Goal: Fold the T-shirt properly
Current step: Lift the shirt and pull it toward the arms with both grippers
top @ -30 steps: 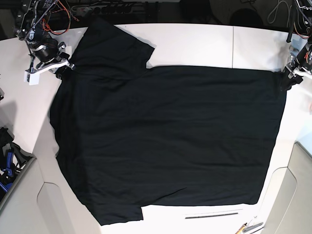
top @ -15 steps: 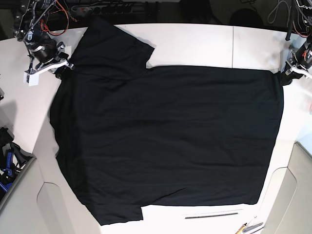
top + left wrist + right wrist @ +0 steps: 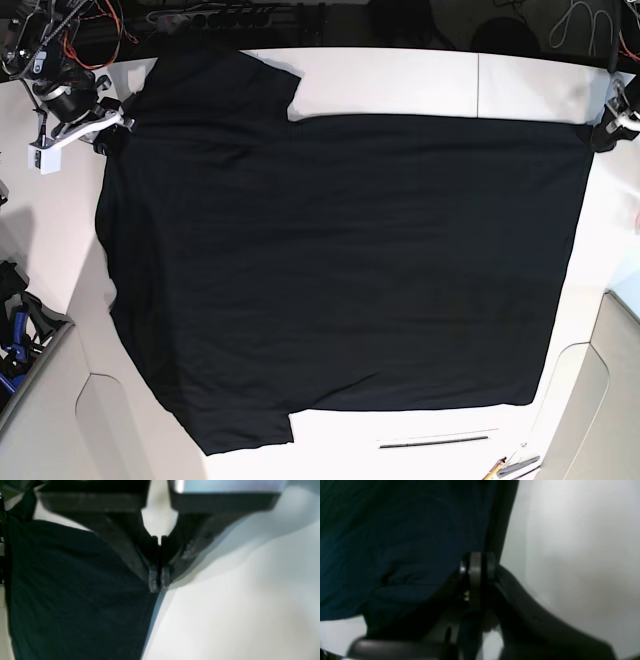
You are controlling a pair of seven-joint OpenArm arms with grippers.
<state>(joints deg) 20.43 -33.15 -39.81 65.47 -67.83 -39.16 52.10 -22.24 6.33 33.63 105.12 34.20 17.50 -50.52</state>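
Observation:
The black T-shirt [image 3: 340, 270] lies spread flat over the white table [image 3: 400, 80], one sleeve at the far left and its hem along the right. At the shirt's far right corner, my left gripper [image 3: 603, 136] is shut; in the left wrist view its fingertips [image 3: 158, 581] pinch the cloth edge [image 3: 75, 592]. My right gripper [image 3: 105, 140] sits at the far left shoulder, below the sleeve. In the right wrist view it [image 3: 476, 562] is shut against the dark cloth [image 3: 395, 542], whose edge runs in between the fingers.
Cables and a power strip [image 3: 220, 15] line the back edge. A thin dark strip [image 3: 437, 440] and pens [image 3: 510, 466] lie near the front edge. Blue-handled gear [image 3: 15, 335] sits off the table at the left. A seam [image 3: 478, 80] crosses the tabletop.
My left gripper has shut on the shirt's corner. Both grippers have moved toward the far edge, pulling the shirt's upper edge taut and straighter.

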